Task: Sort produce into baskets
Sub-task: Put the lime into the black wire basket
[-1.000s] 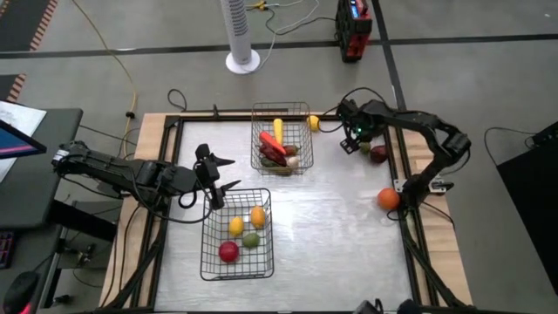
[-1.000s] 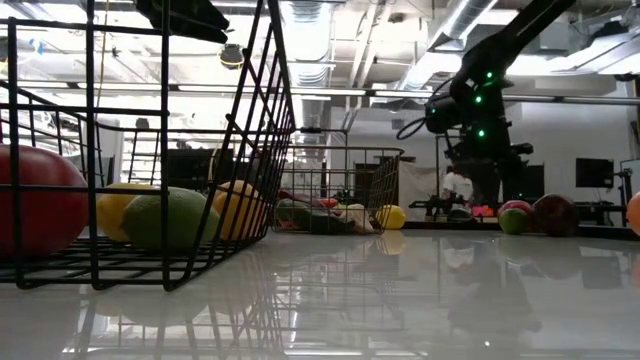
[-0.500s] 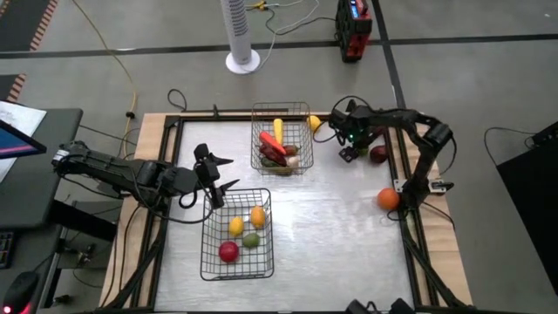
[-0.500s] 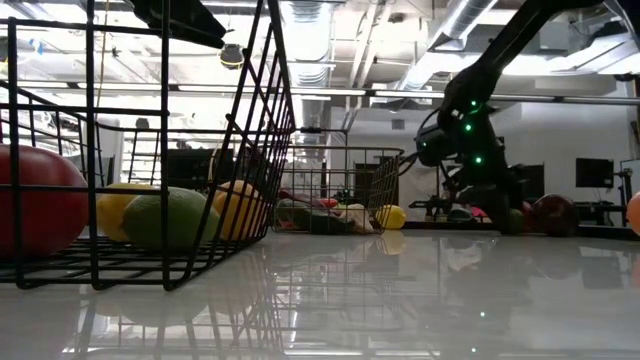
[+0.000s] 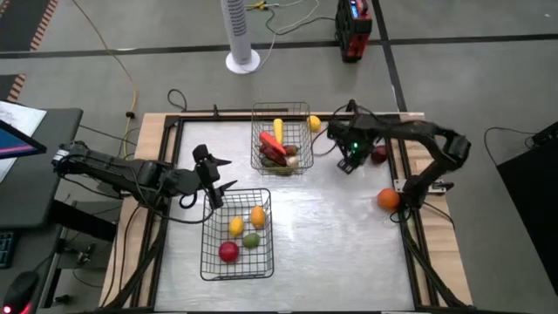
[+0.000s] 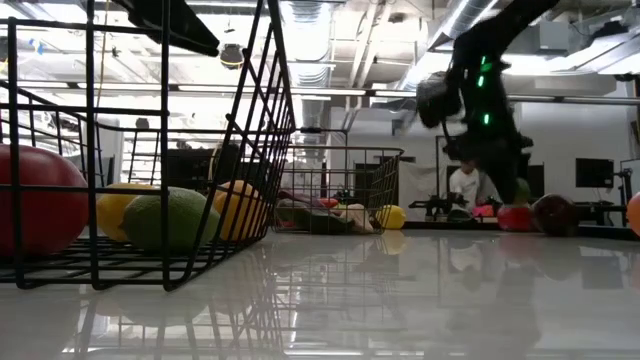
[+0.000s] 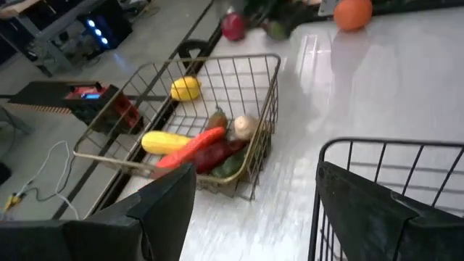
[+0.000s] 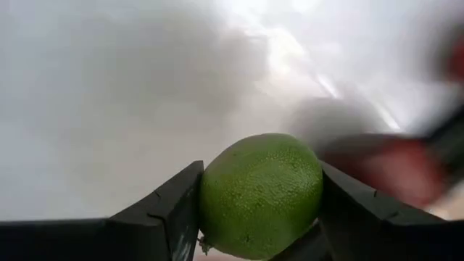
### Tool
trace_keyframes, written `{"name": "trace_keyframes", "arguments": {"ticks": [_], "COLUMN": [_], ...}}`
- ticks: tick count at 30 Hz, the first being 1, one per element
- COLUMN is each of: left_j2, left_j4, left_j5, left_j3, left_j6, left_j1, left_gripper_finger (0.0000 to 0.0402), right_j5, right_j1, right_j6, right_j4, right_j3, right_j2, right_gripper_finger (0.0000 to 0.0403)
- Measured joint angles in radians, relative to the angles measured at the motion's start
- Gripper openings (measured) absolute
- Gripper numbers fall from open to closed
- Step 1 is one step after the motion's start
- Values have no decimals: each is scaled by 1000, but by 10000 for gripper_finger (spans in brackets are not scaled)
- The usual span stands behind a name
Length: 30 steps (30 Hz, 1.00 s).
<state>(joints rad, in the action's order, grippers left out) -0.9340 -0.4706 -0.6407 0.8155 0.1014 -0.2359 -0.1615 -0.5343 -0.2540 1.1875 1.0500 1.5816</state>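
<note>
My right gripper (image 5: pixel 348 160) is at the table's far right, shut on a green lime (image 8: pixel 261 194), which also shows in the low view (image 6: pixel 522 190). My left gripper (image 5: pixel 214 180) is open and empty above the far left corner of the near wire basket (image 5: pixel 209 262). That basket holds a red apple, a lime, a lemon and an orange-yellow fruit. The far wire basket (image 5: pixel 305 109) holds red peppers, a yellow piece and garlic. A lemon (image 5: pixel 314 123), a dark red apple (image 5: pixel 379 154) and an orange (image 5: pixel 387 199) lie loose on the table. My right gripper pinches the lime by two opposite sides (image 8: pixel 210 196) between its two fingers (image 8: pixel 170 210). The fingers come from above, pointing down at the table. The lime is lifted clear of the table.
The loose lemon lies just right of the far basket. The dark apple and the orange lie near the table's right edge, by the right arm's base. A raised frame (image 5: pixel 410 235) runs around the white table top. Open table lies between the two baskets and the right edge.
My right gripper has gone down onto the lime by the dark apple, taken hold of it and risen with it, shifting a little toward the near edge. The lime now hangs clear of the table.
</note>
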Motion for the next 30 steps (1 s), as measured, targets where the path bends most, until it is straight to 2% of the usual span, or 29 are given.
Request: {"name": "trace_keyframes", "arguments": {"ticks": [3, 6, 9, 13, 16, 19, 25, 30], "left_j2": [0, 0, 0, 1, 1, -1, -2, 0], "left_j4": [-15, -7, 15, 45, 49, 65, 82, 90], "left_j5": [0, 0, 1, 11, 28, 35, 34, 15], "left_j3": [0, 0, 0, 0, 0, 0, 0, 0], "left_j6": [14, 17, 19, 34, 41, 42, 40, 38], "left_j1": [0, 0, 0, 0, 0, 0, 0, 0], "left_gripper_finger": [274, 274, 274, 274, 274, 274, 274, 274], "right_j5": [134, 230, 305, 321, 319, 283, 151, 153], "right_j1": [158, 334, 502, 682, 757, 797, 823, 806], "right_j6": [-71, -139, -157, -139, -91, -21, 146, 210], "right_j4": [-3, -81, -284, -629, -852, -977, -1013, -1001], "right_j3": [0, 0, 0, 15, 74, 156, 344, 491], "right_j2": [-54, -73, -68, -40, -6, 48, 195, 337], "right_gripper_finger": [254, 254, 254, 255, 255, 255, 255, 255]}}
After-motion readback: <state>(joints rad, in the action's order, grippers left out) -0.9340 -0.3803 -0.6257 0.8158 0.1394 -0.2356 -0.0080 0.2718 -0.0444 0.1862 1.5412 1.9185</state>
